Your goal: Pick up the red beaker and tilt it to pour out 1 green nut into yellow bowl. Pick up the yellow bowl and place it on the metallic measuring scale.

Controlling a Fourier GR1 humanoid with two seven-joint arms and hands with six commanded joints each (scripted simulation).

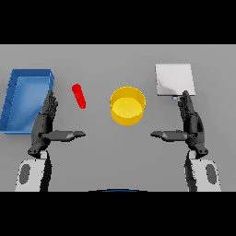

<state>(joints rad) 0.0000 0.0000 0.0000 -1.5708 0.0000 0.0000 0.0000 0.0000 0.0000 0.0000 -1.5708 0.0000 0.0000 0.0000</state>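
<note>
Flat grey table [115, 156], plain matte surface. Centre: round yellow bowl [127, 106], upright. Left of it: slim red beaker [79, 96], standing upright. Far left: blue rectangular bin [25, 99]. Far right: square metallic measuring scale [174, 79]. My left hand [46, 124] and right hand [190, 123] hover near, fingers straight, holding nothing.

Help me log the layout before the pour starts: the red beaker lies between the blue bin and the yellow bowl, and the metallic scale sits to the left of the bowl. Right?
Not quite. The head view shows the metallic scale to the right of the yellow bowl, not the left. The red beaker does lie between the blue bin and the bowl.
</note>
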